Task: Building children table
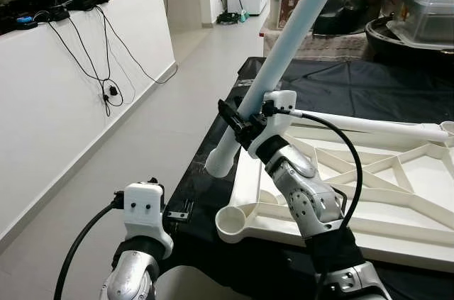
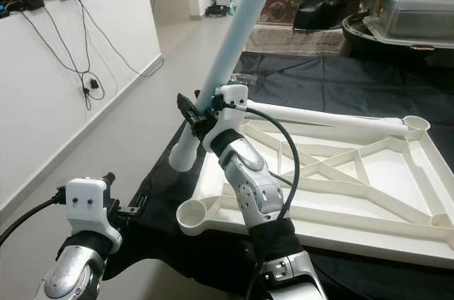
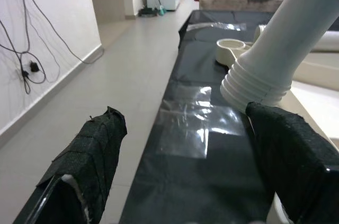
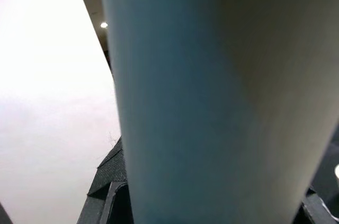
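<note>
The right hand [image 1: 245, 121] is clenched round a white leg [image 1: 284, 52], holding it tilted above the near left corner of the upturned tabletop [image 1: 397, 193] lying on the black-covered bench [image 1: 206, 179]. The step in hand looks like fitting this leg: next its ribbed end [image 3: 254, 83] must be stood upright over the corner socket [image 1: 234, 220] and pressed in. The left hand [image 3: 180, 166] hovers released just beside that end.

Black sheet [image 1: 369, 87] spread under the work area, with a clear tape patch [image 3: 198, 128] at its near left edge. White wall [image 1: 50, 101] on the left, black cables [image 1: 106, 66] hanging down it. Lidded storage bins [image 1: 418, 2] far right; pale tiled floor [image 1: 142, 151] between.
</note>
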{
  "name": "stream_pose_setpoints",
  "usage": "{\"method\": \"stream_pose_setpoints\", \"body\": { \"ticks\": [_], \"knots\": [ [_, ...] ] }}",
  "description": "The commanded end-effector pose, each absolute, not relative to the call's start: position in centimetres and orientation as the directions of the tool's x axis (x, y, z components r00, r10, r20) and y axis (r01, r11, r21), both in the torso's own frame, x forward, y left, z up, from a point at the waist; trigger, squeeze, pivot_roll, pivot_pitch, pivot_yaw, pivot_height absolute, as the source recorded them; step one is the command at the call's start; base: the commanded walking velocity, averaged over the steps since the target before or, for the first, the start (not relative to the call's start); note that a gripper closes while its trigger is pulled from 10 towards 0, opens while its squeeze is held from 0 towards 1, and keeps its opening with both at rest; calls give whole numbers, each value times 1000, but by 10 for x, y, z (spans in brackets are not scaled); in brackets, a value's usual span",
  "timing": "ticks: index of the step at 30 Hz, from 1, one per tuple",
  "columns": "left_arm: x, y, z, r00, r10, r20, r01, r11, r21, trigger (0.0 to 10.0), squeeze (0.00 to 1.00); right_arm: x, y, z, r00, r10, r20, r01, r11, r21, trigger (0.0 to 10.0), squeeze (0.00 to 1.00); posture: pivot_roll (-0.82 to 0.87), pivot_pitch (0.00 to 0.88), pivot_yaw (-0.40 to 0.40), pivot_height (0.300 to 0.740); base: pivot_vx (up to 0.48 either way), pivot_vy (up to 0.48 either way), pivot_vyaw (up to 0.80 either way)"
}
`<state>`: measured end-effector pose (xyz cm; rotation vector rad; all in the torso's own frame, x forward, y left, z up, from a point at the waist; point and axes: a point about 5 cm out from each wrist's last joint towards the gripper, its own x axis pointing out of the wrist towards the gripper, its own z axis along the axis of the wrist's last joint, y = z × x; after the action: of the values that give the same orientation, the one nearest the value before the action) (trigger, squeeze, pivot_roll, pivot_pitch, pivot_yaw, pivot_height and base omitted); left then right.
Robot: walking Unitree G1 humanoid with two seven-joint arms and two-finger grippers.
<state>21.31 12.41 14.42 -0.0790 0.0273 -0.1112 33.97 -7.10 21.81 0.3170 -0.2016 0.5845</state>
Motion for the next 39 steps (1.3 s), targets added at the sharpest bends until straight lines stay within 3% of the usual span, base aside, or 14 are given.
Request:
{"method": "stream_pose_setpoints", "body": {
  "ticks": [1,28,39],
  "knots": [
    [212,128,139,995,-91,-43,88,994,-65,10000,0,339,-71,221,809,506,298,-574,789,220,10000,0,-5,0,18,740,-281,0,0],
    [216,134,147,1000,-22,4,23,1000,-17,10000,0,338,-69,220,813,499,301,-567,795,213,10000,0,32,0,12,740,-43,0,0],
    [225,144,181,987,59,149,-65,997,37,10000,0,332,-73,230,827,445,345,-518,842,155,10000,0,34,0,7,740,0,0,-793]
  ]
}}
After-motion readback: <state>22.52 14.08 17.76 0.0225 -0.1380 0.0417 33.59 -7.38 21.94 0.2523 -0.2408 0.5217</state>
